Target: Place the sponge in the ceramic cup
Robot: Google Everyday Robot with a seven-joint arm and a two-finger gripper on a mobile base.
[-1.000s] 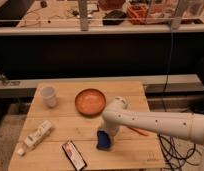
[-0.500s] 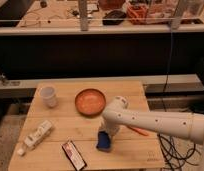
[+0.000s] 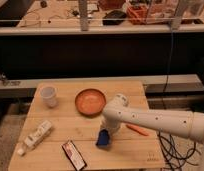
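Gripper [image 3: 106, 131] closed on the sponge [image 3: 102, 139], low over the surface [image 3: 55, 150].
The sponge is held directly below the gripper; the ceramic cup [image 3: 48, 96] stands well apart, behind it and to the left, and the orange bowl [image 3: 90, 101] is near, just behind it.

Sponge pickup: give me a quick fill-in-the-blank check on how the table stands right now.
1. The end effector, low over the table near its front edge, is closed on the dark blue ____.
2. In the picture, the ceramic cup stands to the ____ of the orange bowl.
3. The white bottle lies on its ____.
Missing words: sponge; left; side.
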